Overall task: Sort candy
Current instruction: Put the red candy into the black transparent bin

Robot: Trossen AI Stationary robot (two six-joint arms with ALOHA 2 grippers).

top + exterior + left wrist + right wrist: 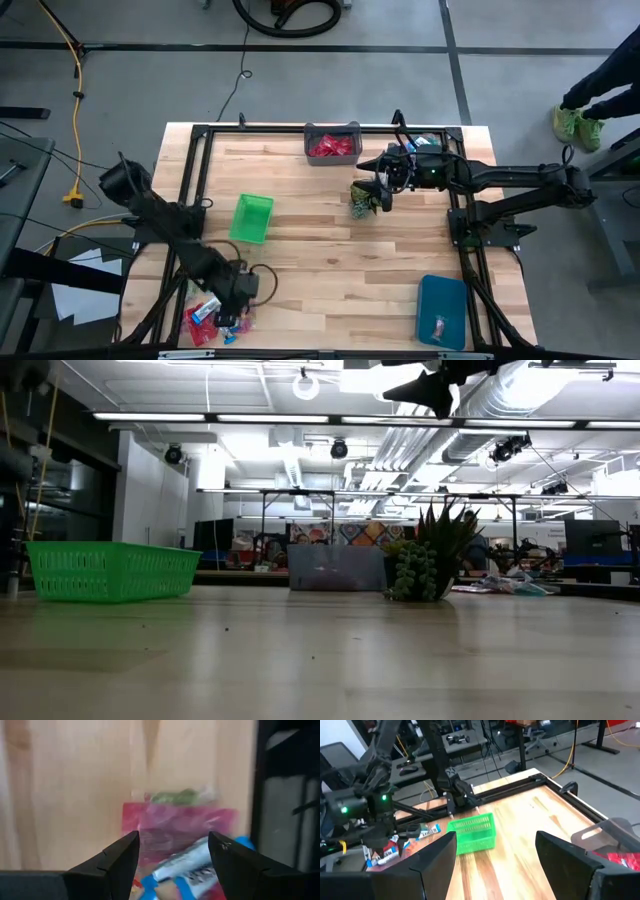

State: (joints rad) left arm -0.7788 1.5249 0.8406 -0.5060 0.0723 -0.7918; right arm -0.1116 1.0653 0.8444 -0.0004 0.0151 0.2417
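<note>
Left hand [233, 305]: released, fingers spread over the pile of small red and blue-white wrapped candy [210, 318] at the wooden worktop [330, 260] near-left corner. Green mesh basket [251, 217]: mid-worktop. Right hand [372, 190]: released, raised near the far grey bin [333, 142].

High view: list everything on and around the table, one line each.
Candy pile: many pieces, red and blue-and-white, near left corner.
Green basket: one, left of centre, looks empty.
Grey bin: one, far edge, red candy inside.
Blue bin: one, near right corner, one piece inside.
Plant: one, green, spiky, centre right.
Table: one, pale wood.
Person's shoes: green, floor at right.
Left gripper: open, over the pile.
Right gripper: open, above the plant.
</note>
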